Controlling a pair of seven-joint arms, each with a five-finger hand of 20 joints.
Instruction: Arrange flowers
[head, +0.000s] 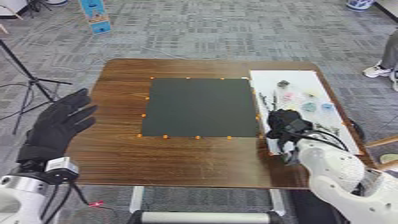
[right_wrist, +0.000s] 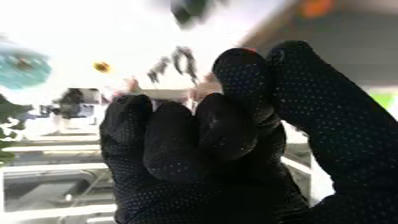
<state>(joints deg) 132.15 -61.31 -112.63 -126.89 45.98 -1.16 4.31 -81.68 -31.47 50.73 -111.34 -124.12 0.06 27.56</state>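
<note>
My right hand (head: 286, 122) is low over the near-left part of the white board (head: 253, 80), its fingers curled. Small flower heads lie farther up the board: a dark one (head: 283, 83), a pink one (head: 289, 96), a yellow one (head: 310, 94), a teal one (head: 309, 107) and a blue one (head: 327, 106). Dark sprigs (head: 274, 101) lie along its left side. In the right wrist view, the thumb of my right hand (right_wrist: 195, 160) meets a fingertip, with no flower visible between them; a teal flower (right_wrist: 22, 67) is beyond. My left hand (head: 60, 120) is open beside the table's left edge.
A black square mat (head: 200, 107) lies mid-table, with orange markers (head: 165, 136) around its edges. The brown wooden table (head: 204, 167) extends in front of the mat. A black stand (head: 31, 75) rises from the floor at the far left.
</note>
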